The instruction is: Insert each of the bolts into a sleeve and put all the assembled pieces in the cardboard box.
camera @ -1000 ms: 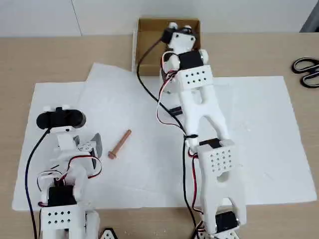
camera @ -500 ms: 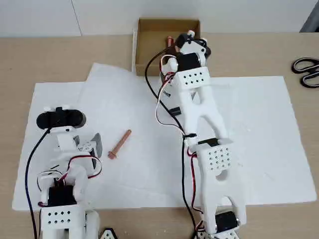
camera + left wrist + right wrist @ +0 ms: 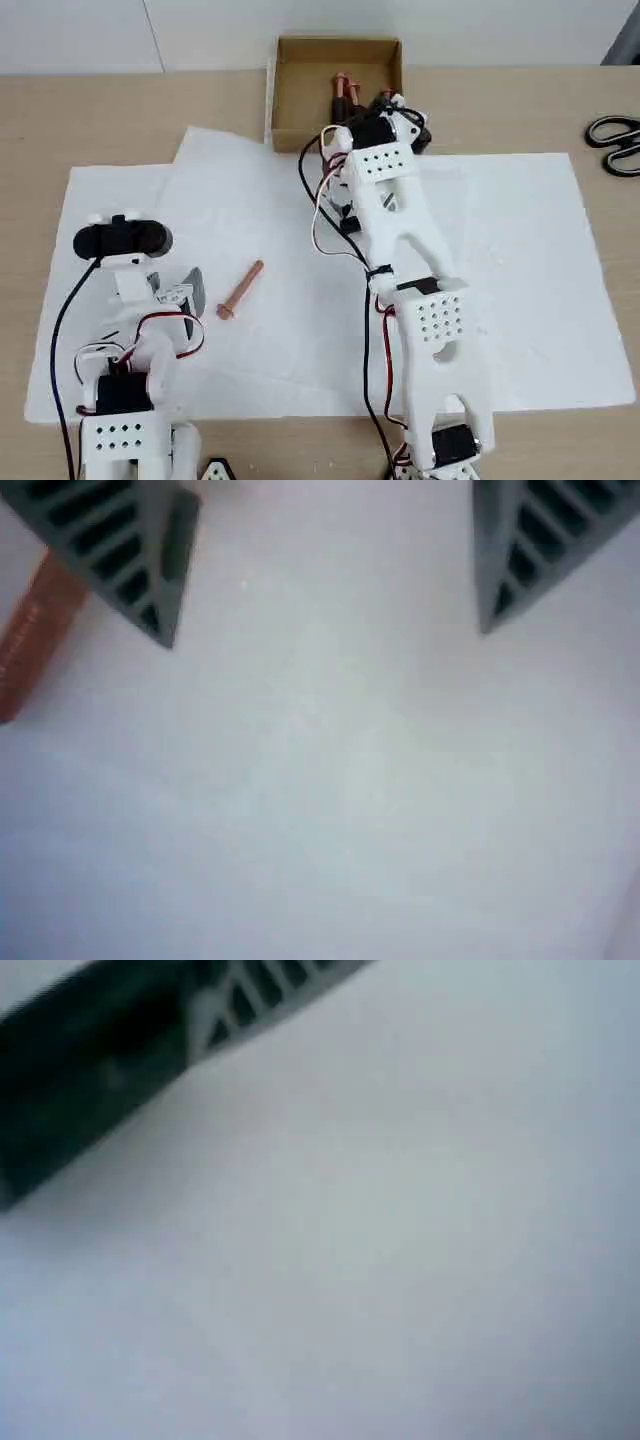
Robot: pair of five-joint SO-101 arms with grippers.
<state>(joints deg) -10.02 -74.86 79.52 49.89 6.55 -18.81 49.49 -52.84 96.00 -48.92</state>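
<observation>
A copper-coloured bolt (image 3: 241,290) lies on the white sheet (image 3: 500,250) at the left. My left gripper (image 3: 178,292) stands open just left of it, with nothing between its jaws. In the left wrist view the left gripper (image 3: 325,630) hangs over bare sheet, and the bolt (image 3: 30,645) lies outside one finger. The cardboard box (image 3: 300,95) stands at the back centre, with copper-coloured pieces (image 3: 345,92) lying inside. My right arm (image 3: 385,150) stretches to the box's near wall, its wrist just outside the box. The right wrist view looks at white sheet.
Black-handled scissors (image 3: 615,140) lie on the wooden table at the far right. The white sheet covers most of the table's middle, with a folded flap (image 3: 215,150) at the back left. Cables run along both arms.
The right arm has drawn back from over the box toward the near side, uncovering the copper pieces inside. The left arm and the loose bolt have not moved.
</observation>
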